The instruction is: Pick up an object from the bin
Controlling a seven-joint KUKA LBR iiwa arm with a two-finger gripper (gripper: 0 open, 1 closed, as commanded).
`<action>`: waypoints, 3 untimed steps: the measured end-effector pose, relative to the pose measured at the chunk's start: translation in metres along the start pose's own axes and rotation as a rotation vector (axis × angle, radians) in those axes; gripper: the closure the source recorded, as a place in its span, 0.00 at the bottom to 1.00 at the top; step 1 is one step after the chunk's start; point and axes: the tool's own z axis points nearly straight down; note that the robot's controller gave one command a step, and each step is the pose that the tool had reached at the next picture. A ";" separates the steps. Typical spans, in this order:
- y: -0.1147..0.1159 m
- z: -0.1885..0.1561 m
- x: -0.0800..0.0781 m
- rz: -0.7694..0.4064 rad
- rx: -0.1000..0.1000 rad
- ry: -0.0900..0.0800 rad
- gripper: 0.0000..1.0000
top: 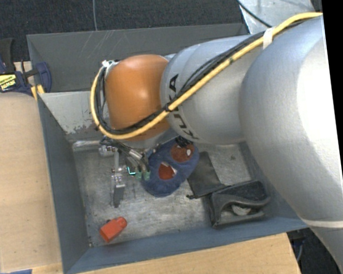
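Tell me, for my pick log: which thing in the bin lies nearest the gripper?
The blue fabric thing with orange patches, right beside the gripper; the orange block and black pouch lie farther off.

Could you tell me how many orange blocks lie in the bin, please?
1. The orange block lies near the lower-left corner of the bin. The arm hides much of the floor, so others may be there.

Bin point(67, 195) grey, floor scuffed pale. Small block point(113, 229) -- orange-red. Soft lump point(158, 183) -- dark blue with two rust-orange patches. Pouch point(238, 201) black with a pale marking. Arm point(264, 84) silver-grey, wrist cover point(132, 91) orange, cable point(128, 133) yellow.
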 end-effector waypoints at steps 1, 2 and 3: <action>-0.091 -0.026 0.008 -0.050 0.004 -0.008 0.00; -0.128 0.056 0.022 -0.036 -0.004 -0.015 0.00; -0.173 0.040 -0.018 -0.115 0.002 -0.013 0.00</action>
